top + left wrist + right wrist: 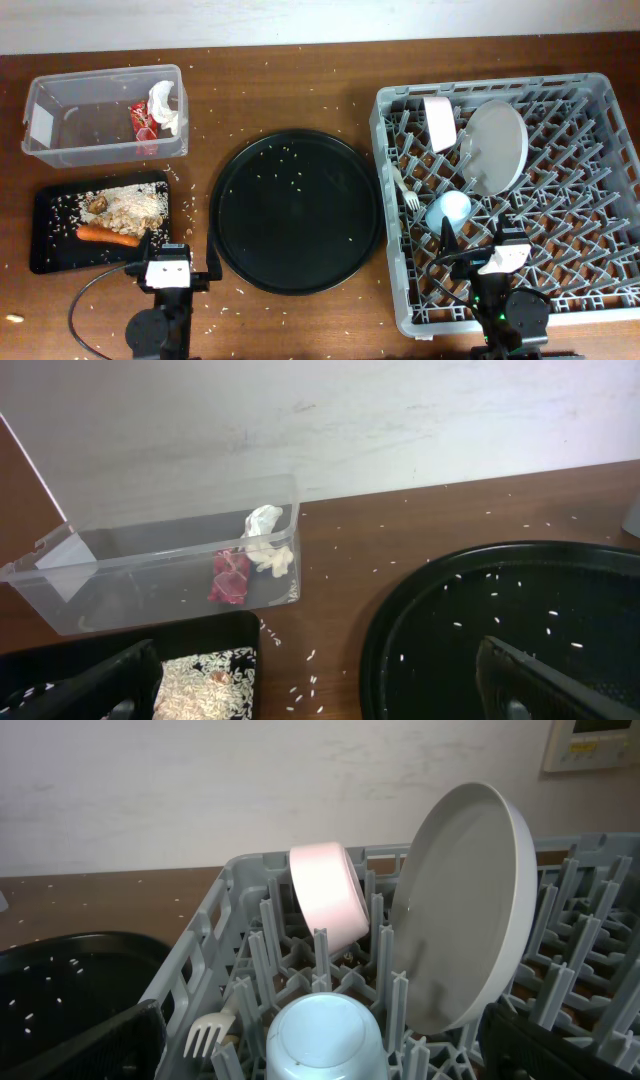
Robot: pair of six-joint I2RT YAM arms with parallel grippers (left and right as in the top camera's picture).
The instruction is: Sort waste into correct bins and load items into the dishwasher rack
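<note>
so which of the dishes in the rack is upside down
The light blue cup, base up beside the fork; the bowl and plate stand on edge.

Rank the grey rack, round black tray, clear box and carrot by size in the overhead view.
Largest to smallest:
1. grey rack
2. round black tray
3. clear box
4. carrot

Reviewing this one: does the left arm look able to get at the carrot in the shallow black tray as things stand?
Probably yes. The left gripper is open and empty, near but well above the carrot, which lies uncovered along the near edge of the shallow black tray; nothing stands between them.
</note>
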